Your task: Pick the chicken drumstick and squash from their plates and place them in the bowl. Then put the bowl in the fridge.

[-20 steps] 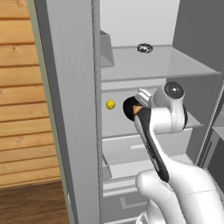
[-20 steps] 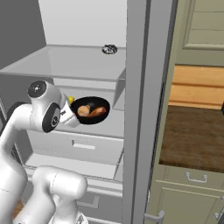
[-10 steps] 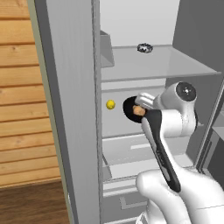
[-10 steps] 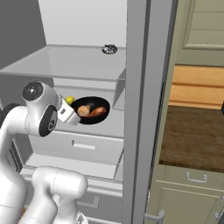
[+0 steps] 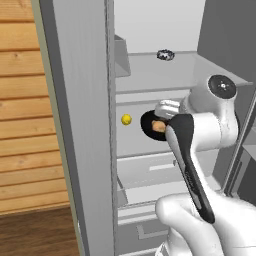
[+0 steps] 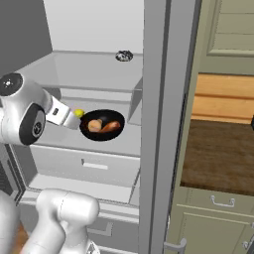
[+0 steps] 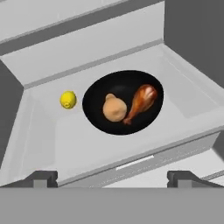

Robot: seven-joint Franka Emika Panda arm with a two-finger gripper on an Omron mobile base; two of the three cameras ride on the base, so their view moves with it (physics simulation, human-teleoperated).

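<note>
1. Fridge [image 6: 156, 124], grey-silver, door open; white interior, shelves at several heights, drawer below.
2. Middle shelf [image 7: 183, 103]: carries the bowl and one small yellow lemon [image 7: 68, 99] just beside the bowl's rim.
3. Bowl [image 7: 94, 98], glossy black, set flat, ahead of the gripper [image 7: 111, 177] and clear of its fingertips.
4. Contents: squash [image 7: 114, 108] touching chicken drumstick [image 7: 141, 103]; drumstick lies diagonally, bone end toward the squash.
5. Gripper: tips spread wide, nothing between them, touching nothing. Judged: placement done; withdrawal path lies straight back from the shelf.
</note>
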